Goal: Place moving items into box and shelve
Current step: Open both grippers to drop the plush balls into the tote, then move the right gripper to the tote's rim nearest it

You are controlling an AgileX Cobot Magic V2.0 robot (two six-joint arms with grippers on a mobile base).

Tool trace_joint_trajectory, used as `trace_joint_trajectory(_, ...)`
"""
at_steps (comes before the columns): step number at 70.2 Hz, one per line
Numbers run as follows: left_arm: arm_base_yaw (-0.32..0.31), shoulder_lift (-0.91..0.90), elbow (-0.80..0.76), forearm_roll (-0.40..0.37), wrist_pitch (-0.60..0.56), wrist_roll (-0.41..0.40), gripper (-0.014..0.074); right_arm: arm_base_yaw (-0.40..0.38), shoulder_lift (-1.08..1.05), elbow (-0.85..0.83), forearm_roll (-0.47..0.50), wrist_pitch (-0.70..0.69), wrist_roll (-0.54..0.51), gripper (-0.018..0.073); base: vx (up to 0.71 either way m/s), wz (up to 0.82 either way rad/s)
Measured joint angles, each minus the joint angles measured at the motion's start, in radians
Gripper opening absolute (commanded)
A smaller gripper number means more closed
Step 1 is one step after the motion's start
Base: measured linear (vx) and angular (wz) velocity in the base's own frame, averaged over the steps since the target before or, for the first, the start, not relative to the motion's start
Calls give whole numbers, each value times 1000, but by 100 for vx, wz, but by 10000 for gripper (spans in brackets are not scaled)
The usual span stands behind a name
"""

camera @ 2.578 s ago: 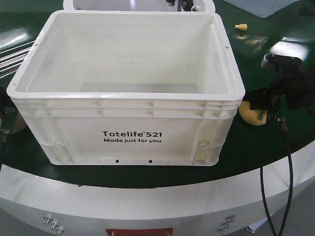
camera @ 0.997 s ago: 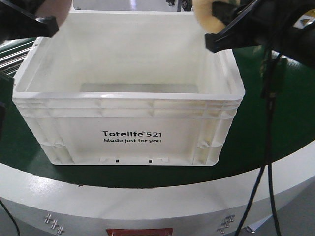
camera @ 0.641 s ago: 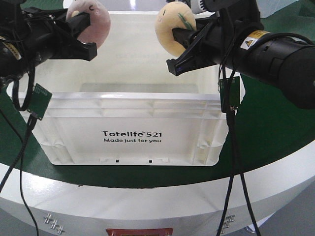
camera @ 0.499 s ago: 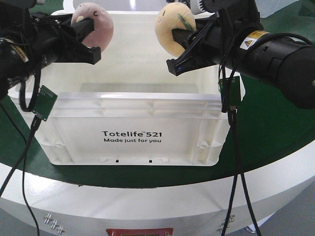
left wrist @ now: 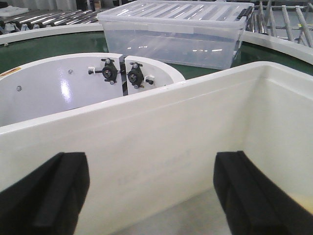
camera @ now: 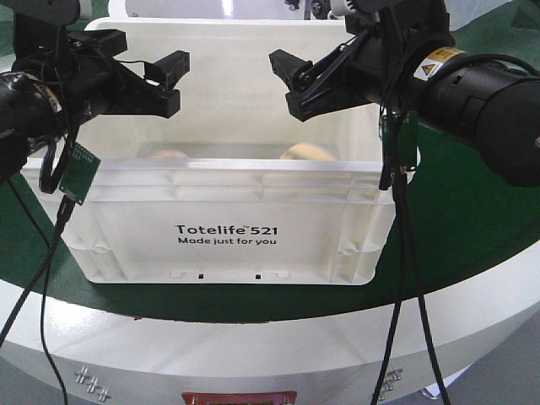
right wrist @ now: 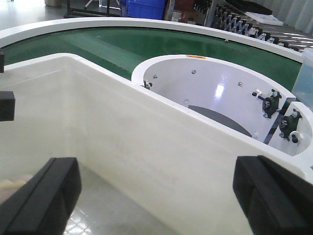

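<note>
Left gripper (camera: pixel 152 63) and right gripper (camera: pixel 287 84) gape empty; the stiff, likely light Totelife tote (camera: pixel 126 219) suits grasping by its rim.

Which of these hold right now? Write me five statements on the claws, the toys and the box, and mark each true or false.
1. The left claw and the right claw are both open and empty. True.
2. A pale toy and a yellow toy lie inside the box. True.
3. The box lies on its side. False: it stands upright, opening upward.
4. Both claws hang outside the box, beside its walls. False: they are over its opening.
5. The clear bin has no lid. False: its lid is on.
</note>
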Motion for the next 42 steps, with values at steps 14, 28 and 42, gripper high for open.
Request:
trace_joint_trajectory(14, 54, -30, 0, 0, 23, 0, 586, -74, -1, 0, 0, -4, 0, 628, 0, 0)
trace_joint_trajectory(28, 176, -119, 0, 0, 118, 0, 586, -204, -40, 0, 1, 58, 2, 592, 0, 0)
trace_joint_trajectory(42, 261, -182, 0, -3, 272, -23, 586, -290, -84, 0, 42, 180, 90, 582, 0, 0)
